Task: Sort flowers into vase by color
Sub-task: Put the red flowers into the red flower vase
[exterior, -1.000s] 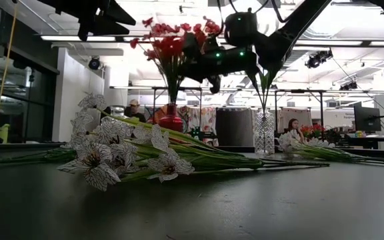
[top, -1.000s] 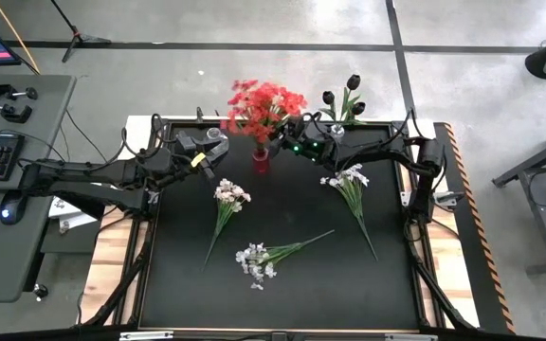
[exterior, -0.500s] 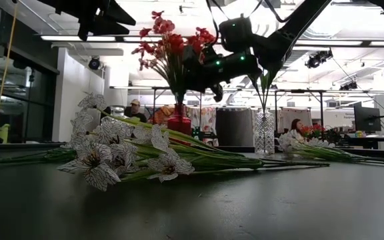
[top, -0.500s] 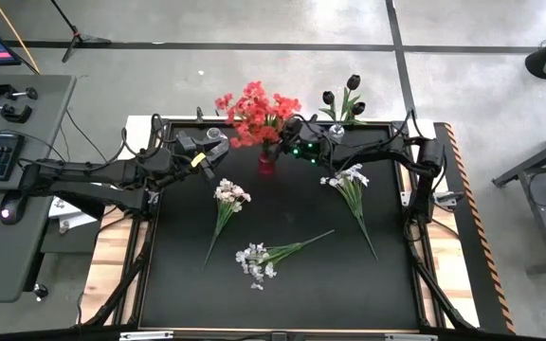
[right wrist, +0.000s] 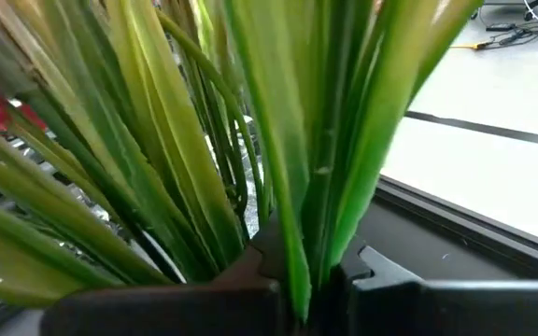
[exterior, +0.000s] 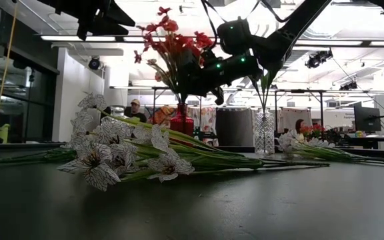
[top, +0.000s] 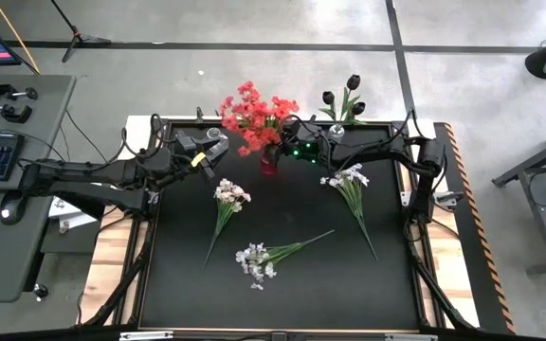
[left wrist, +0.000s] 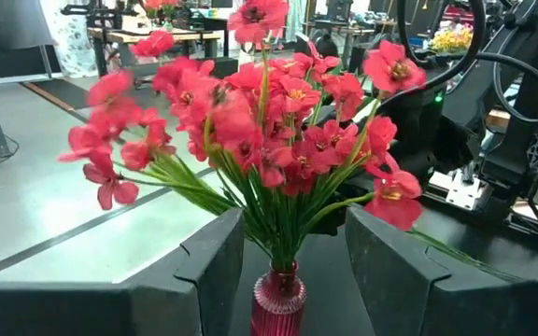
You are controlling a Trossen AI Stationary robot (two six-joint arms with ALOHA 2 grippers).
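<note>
Standing in a red vase (top: 269, 163) at the back of the desk (top: 282, 284), near its middle: a bunch of red flowers (top: 252, 114), blossoms fanning out above the vase's neck in the left wrist view (left wrist: 269, 121) and rising above the vase (exterior: 182, 123) in the low view (exterior: 172, 40). Gripping the green stems of that bunch just above the vase: the right gripper (top: 285, 144), closed tight around them, leaves and stems filling the right wrist view (right wrist: 278, 168). Reaching in from the right side of the desk along its back edge, the right arm, green lights glowing on its wrist.

Hovering just left of the red bunch: the left gripper (top: 218, 145), fingers (left wrist: 204, 271) spread apart and holding nothing, the vase (left wrist: 276, 303) showing between them farther off.

Standing upright at the back right: a clear vase (exterior: 265, 133) with black flowers (top: 345, 98).

Lying flat on the desk, well apart from each other: three sprays of white flowers, one left of centre (top: 228, 199), one toward the front (top: 259, 260), one to the right (top: 349, 180), stems pointing forward or sideways.

Sitting in the room beyond the desk, in the low view: a person (exterior: 134, 109) at left and another person (exterior: 302, 127) at right.
</note>
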